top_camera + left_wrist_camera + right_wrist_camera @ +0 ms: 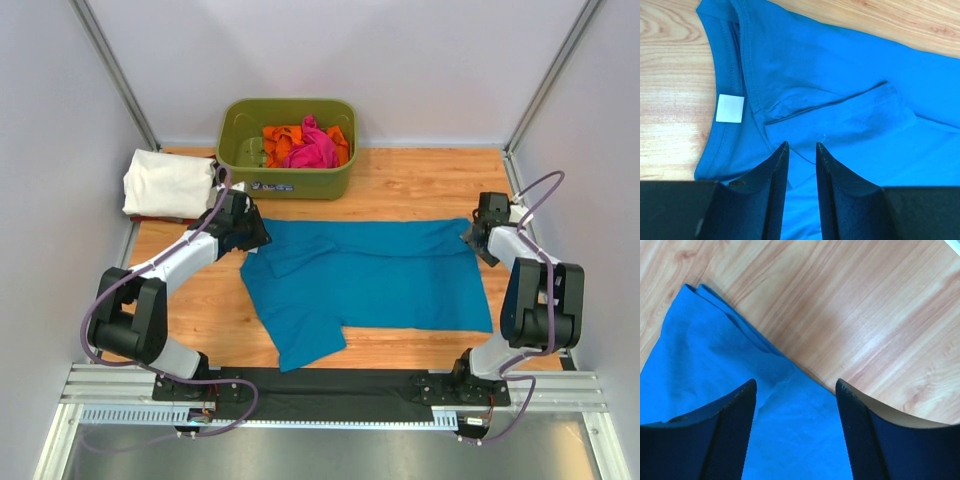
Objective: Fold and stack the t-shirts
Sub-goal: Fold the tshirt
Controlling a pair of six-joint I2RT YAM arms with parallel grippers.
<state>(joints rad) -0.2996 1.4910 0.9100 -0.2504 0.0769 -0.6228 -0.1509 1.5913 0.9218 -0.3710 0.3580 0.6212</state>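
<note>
A teal-blue t-shirt [370, 275] lies spread flat across the wooden table, one sleeve pointing toward the near edge. My left gripper [255, 238] hovers at its collar end, its jaws slightly apart and holding nothing. In the left wrist view the left gripper [802, 145] points at a folded-in sleeve [840, 115], with the neck label [730, 108] to the left. My right gripper [470, 237] is at the shirt's far right corner. Its jaws [796, 382] stand wide open over the hem [790, 405]. A folded white t-shirt [168, 182] sits at the far left.
An olive-green tub [290, 103] stands at the back, with a pink t-shirt [312, 148] and an orange one [278, 140] crumpled inside. Something dark red [150, 217] peeks from under the white shirt. Grey walls close in both sides, and a black strip runs along the near edge.
</note>
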